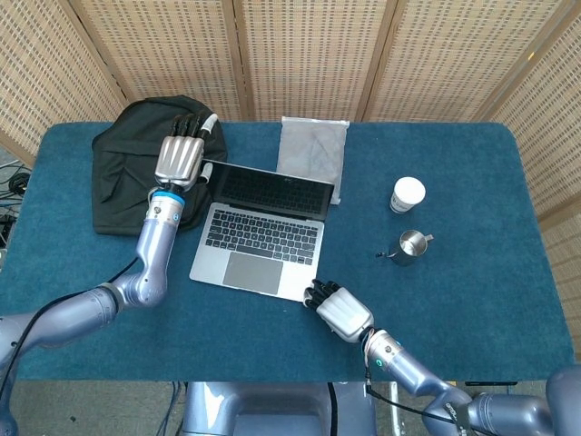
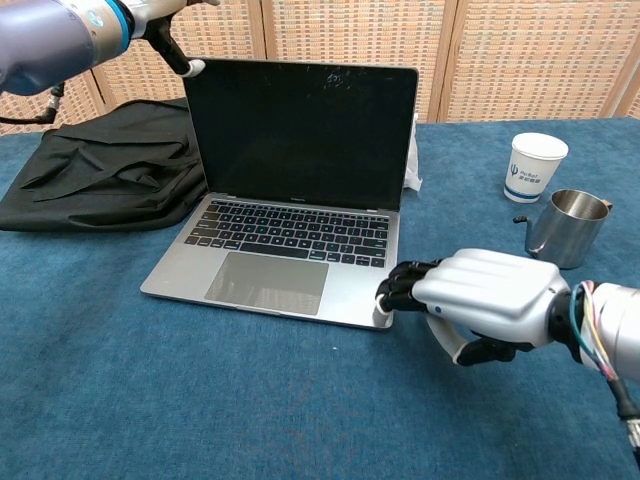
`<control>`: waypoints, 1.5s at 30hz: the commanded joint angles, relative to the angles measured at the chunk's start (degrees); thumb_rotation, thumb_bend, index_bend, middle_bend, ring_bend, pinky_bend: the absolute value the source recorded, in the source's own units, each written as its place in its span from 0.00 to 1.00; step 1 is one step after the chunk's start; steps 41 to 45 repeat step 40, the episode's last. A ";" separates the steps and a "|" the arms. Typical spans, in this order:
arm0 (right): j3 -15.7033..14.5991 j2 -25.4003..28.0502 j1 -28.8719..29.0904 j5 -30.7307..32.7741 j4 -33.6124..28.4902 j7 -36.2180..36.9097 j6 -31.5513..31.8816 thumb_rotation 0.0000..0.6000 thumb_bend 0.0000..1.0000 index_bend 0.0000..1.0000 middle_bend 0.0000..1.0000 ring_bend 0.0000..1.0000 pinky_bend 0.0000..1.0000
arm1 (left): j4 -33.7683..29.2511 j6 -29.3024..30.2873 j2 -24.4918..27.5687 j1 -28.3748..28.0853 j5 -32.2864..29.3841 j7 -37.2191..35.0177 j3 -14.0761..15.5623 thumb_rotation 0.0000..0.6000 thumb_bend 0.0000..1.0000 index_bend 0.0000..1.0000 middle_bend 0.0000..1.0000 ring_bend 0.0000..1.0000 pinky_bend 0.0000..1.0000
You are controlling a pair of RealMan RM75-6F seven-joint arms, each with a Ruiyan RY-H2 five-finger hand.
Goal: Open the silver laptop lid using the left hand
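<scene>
The silver laptop [image 1: 263, 232] stands open on the blue table, its dark screen [image 2: 300, 130] tilted back past upright. My left hand [image 1: 179, 159] is at the lid's top left corner with its fingers stretched out flat over the black bag. In the chest view the thumb [image 2: 187, 66] of my left hand [image 2: 160, 15] touches that corner. My right hand [image 1: 340, 312] lies at the base's front right corner, fingers curled, and its fingertips [image 2: 400, 280] press down on that corner.
A black bag [image 1: 127, 173] lies left of the laptop and a grey pouch [image 1: 313, 154] behind it. A white paper cup [image 1: 408, 193] and a steel pitcher [image 1: 413, 245] stand to the right. Wicker screens close off the back.
</scene>
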 commanded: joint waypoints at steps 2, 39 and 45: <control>0.59 1.57 -0.47 -1.47 -2.53 0.68 2.03 1.00 1.00 0.22 0.15 0.05 0.20 | -5.42 1.80 3.58 2.66 3.07 -3.30 0.34 1.00 0.45 0.00 0.00 0.00 0.00; 1.97 19.90 -30.57 -9.91 -0.57 34.82 46.54 1.00 0.00 0.02 0.00 0.00 0.00 | -34.60 38.11 28.70 54.07 39.10 -36.10 23.68 1.00 0.00 0.00 0.00 0.00 0.00; 1.99 19.80 -30.72 -10.09 -0.58 34.65 46.63 1.00 0.00 0.02 0.00 0.00 0.00 | -34.37 38.58 28.34 54.45 39.64 -36.04 23.83 1.00 0.00 0.00 0.00 0.00 0.00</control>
